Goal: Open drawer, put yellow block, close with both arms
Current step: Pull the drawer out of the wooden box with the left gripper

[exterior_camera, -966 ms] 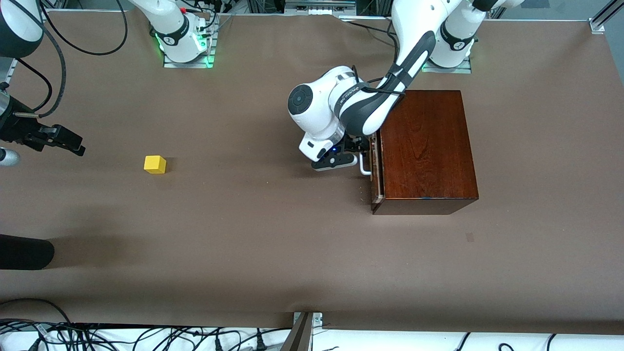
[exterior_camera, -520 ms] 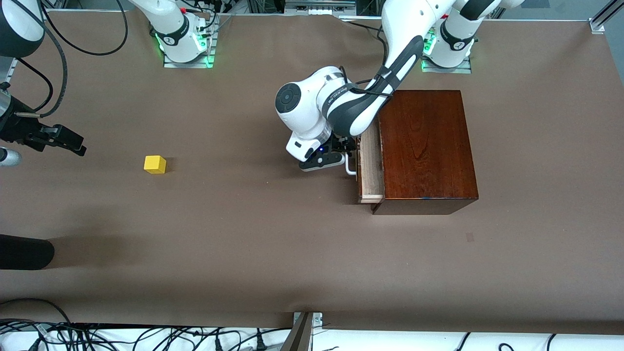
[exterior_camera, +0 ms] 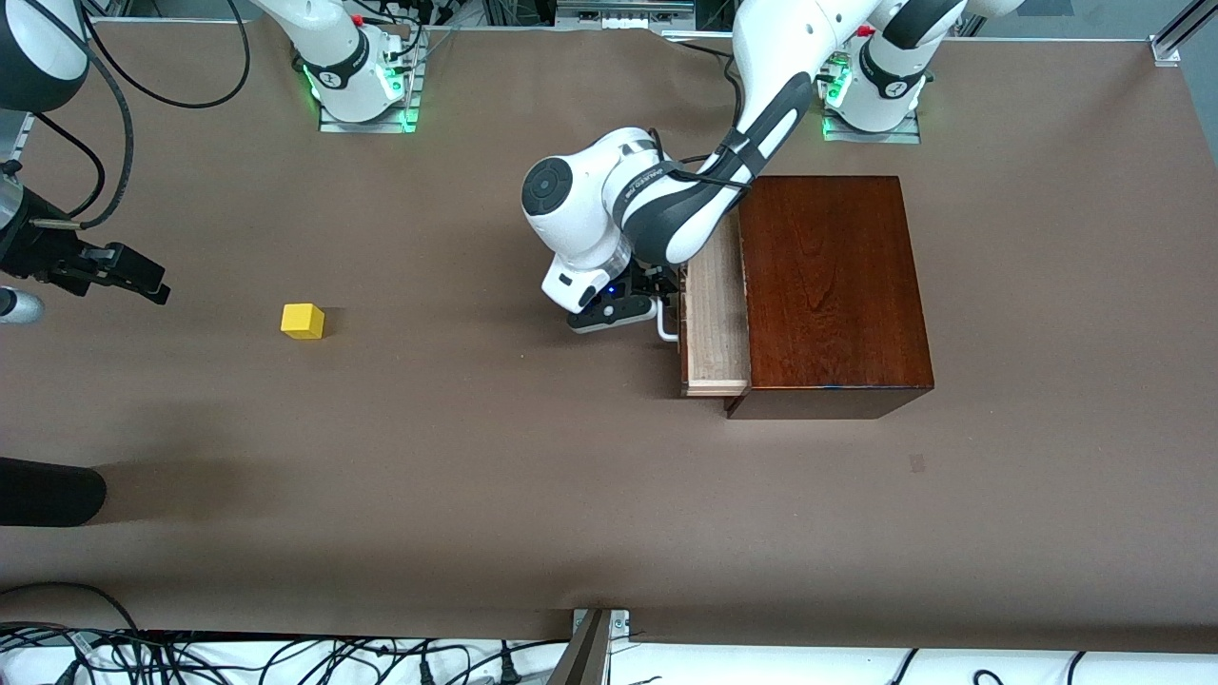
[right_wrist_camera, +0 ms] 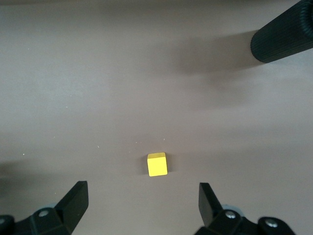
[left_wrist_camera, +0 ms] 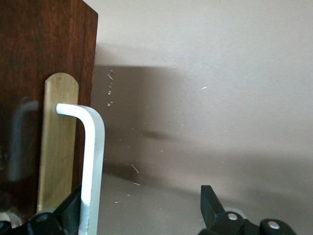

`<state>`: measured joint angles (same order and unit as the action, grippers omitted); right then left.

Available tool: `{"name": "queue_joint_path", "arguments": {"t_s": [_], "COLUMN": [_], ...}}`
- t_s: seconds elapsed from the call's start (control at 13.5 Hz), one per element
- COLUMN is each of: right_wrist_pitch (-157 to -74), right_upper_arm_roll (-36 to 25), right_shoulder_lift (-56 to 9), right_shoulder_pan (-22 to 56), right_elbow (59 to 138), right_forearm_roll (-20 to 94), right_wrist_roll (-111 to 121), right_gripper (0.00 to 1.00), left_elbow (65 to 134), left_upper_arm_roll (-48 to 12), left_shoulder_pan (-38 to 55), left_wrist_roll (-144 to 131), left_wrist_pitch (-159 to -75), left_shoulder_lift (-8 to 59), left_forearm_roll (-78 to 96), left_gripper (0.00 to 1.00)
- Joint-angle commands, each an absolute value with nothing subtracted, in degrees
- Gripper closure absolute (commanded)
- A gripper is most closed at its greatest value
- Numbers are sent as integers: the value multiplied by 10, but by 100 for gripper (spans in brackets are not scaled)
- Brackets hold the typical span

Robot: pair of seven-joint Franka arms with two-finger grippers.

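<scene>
The drawer [exterior_camera: 716, 319] is partly pulled out of the dark-brown wooden box [exterior_camera: 830, 285], and its pale tray shows. My left gripper [exterior_camera: 663, 297] is at the white bar handle [exterior_camera: 667, 329]. In the left wrist view the gripper [left_wrist_camera: 142, 215] is open, with one finger [left_wrist_camera: 66, 213] against the handle [left_wrist_camera: 93, 161] on the drawer-front side, next to the pale strip [left_wrist_camera: 57, 142]. The yellow block [exterior_camera: 303, 321] lies on the table toward the right arm's end. My right gripper [exterior_camera: 143, 281] is open and empty, and hangs over the table beside the block [right_wrist_camera: 157, 164].
A black cylinder [exterior_camera: 48, 490] stands on the table at the right arm's end, nearer to the front camera than the block; it also shows in the right wrist view [right_wrist_camera: 281, 34]. Cables lie along the table's front edge.
The drawer has slid out of the box toward the right arm's end, and my left gripper has moved with the handle. The right arm and the block have not moved.
</scene>
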<state>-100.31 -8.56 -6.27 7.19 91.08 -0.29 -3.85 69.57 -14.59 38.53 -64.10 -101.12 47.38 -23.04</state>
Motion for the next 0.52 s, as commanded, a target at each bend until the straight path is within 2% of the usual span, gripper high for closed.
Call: {"name": "queue_joint_path", "arguments": {"t_s": [0.0, 0.45], "right_wrist_pitch": [-998, -997], "right_upper_arm_roll": [-83, -84], "right_shoulder_lift": [-63, -66], "right_shoulder_pan": [76, 75], "right_elbow": [904, 904], "right_forearm_roll": [-7, -8], "right_wrist_roll": [-39, -39], "right_gripper": [0, 0], "left_elbow": [632, 605], "left_upper_arm_roll": [-147, -148], "left_shoulder_pan": [408, 414], "left_wrist_roll": [-657, -658], "left_wrist_pitch": [-1019, -1027], "left_shoulder_lift": [512, 527], "left_forearm_roll": [-212, -203], "left_gripper": [0, 0]}}
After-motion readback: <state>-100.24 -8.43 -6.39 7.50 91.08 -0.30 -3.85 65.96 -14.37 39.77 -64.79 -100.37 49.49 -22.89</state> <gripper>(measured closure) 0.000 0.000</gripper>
